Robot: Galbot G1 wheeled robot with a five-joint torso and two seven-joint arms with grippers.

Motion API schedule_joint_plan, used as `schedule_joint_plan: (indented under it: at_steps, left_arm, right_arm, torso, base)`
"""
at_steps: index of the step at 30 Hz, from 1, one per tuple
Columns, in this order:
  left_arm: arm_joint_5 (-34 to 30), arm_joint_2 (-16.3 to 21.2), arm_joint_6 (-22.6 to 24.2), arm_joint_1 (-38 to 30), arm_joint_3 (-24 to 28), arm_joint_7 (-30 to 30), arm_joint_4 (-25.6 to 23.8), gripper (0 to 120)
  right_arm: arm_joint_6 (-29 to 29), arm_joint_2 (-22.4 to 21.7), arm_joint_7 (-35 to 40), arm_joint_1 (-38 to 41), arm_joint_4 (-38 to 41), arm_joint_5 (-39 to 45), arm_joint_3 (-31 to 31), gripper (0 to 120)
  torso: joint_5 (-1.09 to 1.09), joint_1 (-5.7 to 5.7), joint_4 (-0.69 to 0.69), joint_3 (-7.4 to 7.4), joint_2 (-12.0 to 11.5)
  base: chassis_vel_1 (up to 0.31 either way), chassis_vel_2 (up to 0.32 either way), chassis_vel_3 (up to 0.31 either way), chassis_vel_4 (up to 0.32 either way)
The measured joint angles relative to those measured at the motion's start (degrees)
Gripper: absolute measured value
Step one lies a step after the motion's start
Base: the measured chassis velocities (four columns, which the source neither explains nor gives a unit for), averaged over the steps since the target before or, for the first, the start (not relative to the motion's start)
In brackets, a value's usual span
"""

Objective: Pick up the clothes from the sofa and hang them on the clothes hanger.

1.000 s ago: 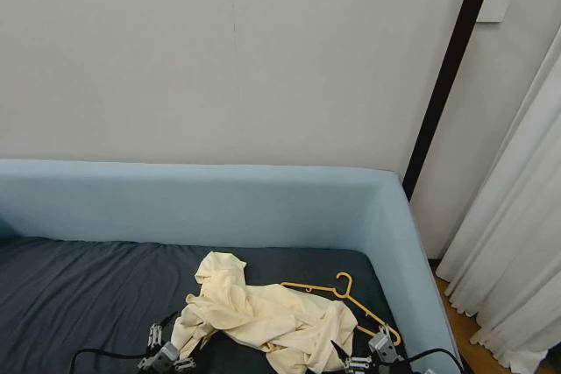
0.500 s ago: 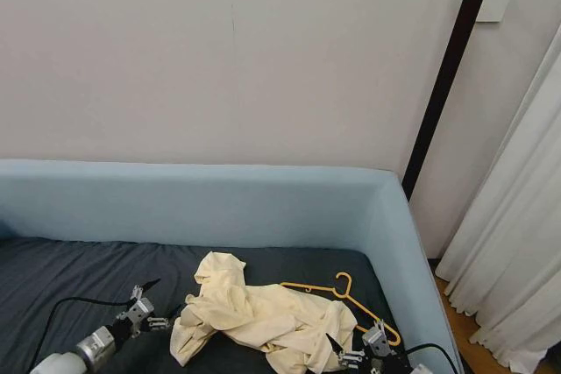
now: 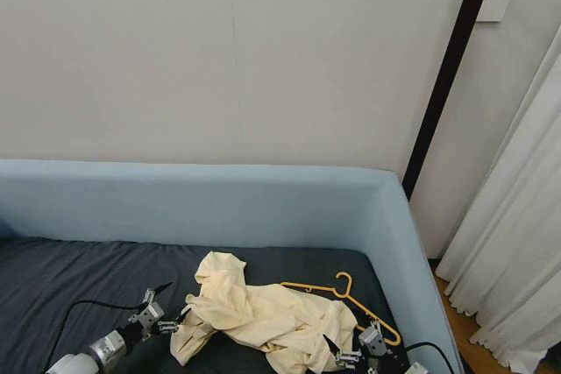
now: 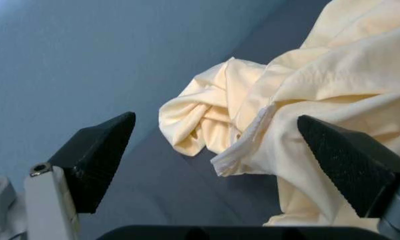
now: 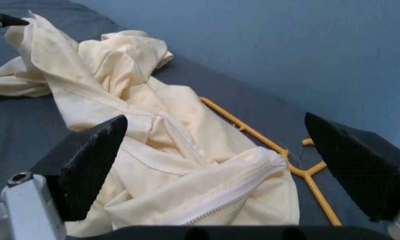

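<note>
My left gripper (image 4: 217,120) is spread so the cream garment's (image 4: 333,75) crumpled edge lies just beyond my fingertips, ready for pinching. My right gripper (image 5: 217,120), also spread, faces the orange hanger (image 5: 253,132), seemingly half-buried beneath the cloth.

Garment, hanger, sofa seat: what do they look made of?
Garment: thin cream fabric, matte, creased, zippered; likely cotton blend. Hanger: orange, thin, smooth; probably plastic, maybe coated wire. Sofa seat: dark matte wrinkled textile. Left gripper and right gripper, both open, flank the garment.

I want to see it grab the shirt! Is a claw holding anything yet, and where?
Nothing is held. The left claw and right claw are both open, at either side of the shirt.
</note>
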Motion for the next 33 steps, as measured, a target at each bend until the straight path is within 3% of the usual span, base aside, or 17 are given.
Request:
schedule_joint_plan:
  at_steps: [7,18,33]
  left_arm:
    - [1.0,-1.2,0.4,-0.3,0.2,-0.9,0.6,92]
    - [-0.8,0.1,1.7,2.0,-0.8,-1.9,-3.8,90]
    - [4.8,-1.7,5.8,0.4,-0.8,-6.5,-2.0,86]
  right_arm:
    - [0.0,-0.4,0.0,-0.6,0.2,0.1,0.4,100]
    - [-1.1,-0.9,0.4,-0.8,1.3,0.6,0.2,100]
    - [-2.4,-1.2,0.9,-0.5,0.9,2.3,0.0,100]
  torso:
    - [0.0,0.0,0.0,0.0,0.0]
    - [0.0,0.0,0.01,-0.01,0.0]
    - [0.0,0.0,0.0,-0.01,0.0]
  base:
    - [0.0,0.0,0.0,0.0]
    - [0.0,0.0,0.0,0.0]
    - [0.0,0.0,0.0,0.0]
